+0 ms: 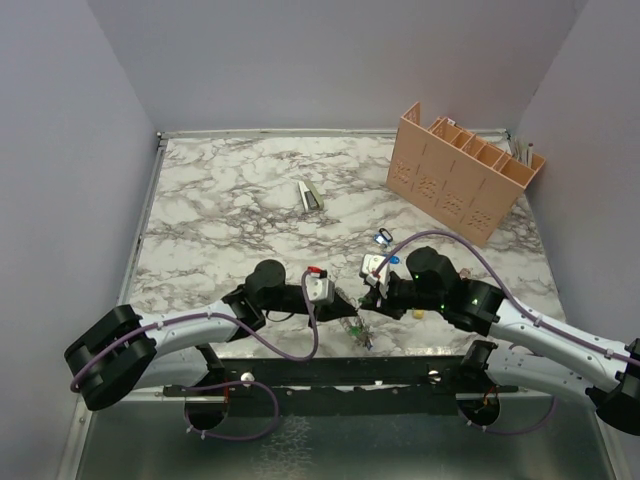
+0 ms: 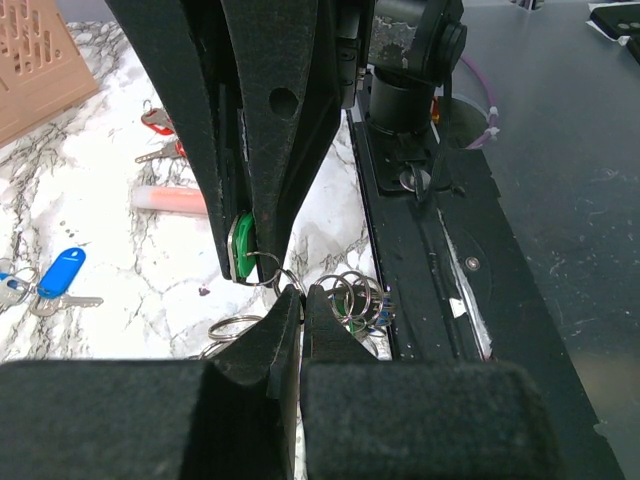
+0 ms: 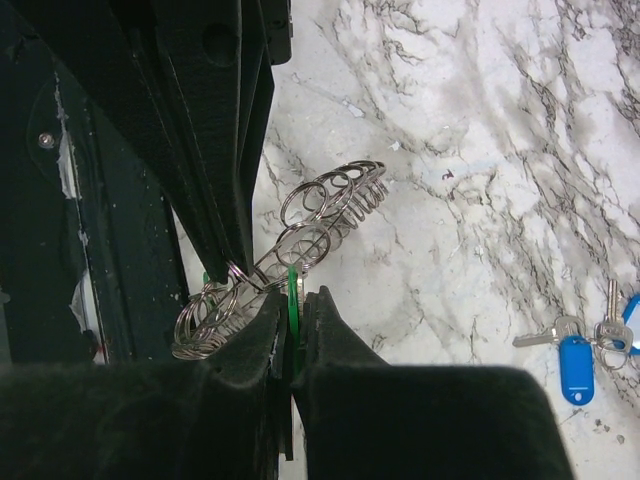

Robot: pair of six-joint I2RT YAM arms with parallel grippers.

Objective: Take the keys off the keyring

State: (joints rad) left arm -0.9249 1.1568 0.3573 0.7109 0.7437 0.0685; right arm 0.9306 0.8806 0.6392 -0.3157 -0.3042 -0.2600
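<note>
Silver coils of the keyring (image 1: 359, 334) hang above the marble table (image 1: 230, 200) near its front edge in the top view, under the meeting left gripper (image 1: 346, 308) and right gripper (image 1: 367, 302). From the left wrist, the left gripper (image 2: 302, 295) is pinched shut on a keyring (image 2: 356, 298) loop, with the right gripper (image 2: 252, 268) clamping a green key (image 2: 240, 250). From the right wrist, the keyring (image 3: 320, 225) runs lengthwise from lower left to upper right, and the right gripper (image 3: 295, 300) squeezes the green key (image 3: 292, 284) edge-on.
</note>
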